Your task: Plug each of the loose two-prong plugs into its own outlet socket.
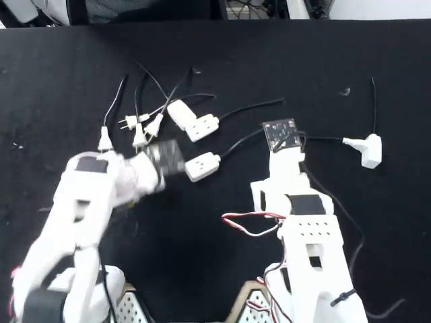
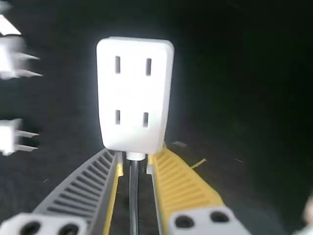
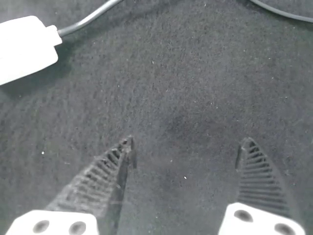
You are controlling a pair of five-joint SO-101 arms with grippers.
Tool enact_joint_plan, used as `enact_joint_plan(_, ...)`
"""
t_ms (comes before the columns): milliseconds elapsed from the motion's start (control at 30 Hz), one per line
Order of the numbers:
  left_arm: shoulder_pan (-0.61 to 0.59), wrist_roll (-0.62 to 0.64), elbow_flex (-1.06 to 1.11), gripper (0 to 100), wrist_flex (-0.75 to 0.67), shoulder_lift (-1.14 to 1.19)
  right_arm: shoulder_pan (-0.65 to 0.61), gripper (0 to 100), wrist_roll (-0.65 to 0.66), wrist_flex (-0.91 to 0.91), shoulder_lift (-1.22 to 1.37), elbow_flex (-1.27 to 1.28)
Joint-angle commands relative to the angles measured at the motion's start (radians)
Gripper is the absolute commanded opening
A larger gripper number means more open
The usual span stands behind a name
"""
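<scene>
While the black table [image 1: 377, 60] lies under both arms, your left gripper [image 2: 133, 155] is clamped on the neck of the two-outlet socket [image 2: 134, 93], on the table's left side; your right gripper [image 3: 188, 147] hangs spread wide over bare cloth. Loose two-prong plugs [image 1: 139, 134] lie near that socket, unplugged

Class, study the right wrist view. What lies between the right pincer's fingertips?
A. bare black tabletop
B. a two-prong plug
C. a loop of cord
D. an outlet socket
A: the right pincer stands open with bare black tabletop between its fingertips; the white block on a cord lies apart, off to one side.
</scene>
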Motion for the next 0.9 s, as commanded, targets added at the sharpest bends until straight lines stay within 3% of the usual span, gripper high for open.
enact_joint_plan(0, 0.091, -0.078, 0.087, 3, 0.081, -0.183, 0.018, 31.7, -0.003, -0.009, -0.030, -0.005)
enact_joint_plan(200, 0.245, -0.040, 0.232, 3, 0.038, -0.258, 0.018, 31.7, -0.003, -0.009, -0.030, -0.005)
enact_joint_plan(333, 0.220, 0.103, 0.237, 4, 0.000, -0.244, 0.018, 31.7, -0.003, -0.009, -0.030, -0.005)
enact_joint_plan(500, 0.136, 0.204, 0.214, 24, 0.052, -0.253, 0.018, 31.7, -0.003, -0.009, -0.030, -0.005)
enact_joint_plan(733, 0.122, 0.264, 0.143, 20, 0.048, -0.252, 0.017, 31.7, -0.003, -0.009, -0.030, -0.008)
enact_joint_plan(867, 0.081, 0.368, 0.176, 20, -0.075, -0.242, 0.018, 31.6, -0.003, -0.009, -0.030, -0.010)
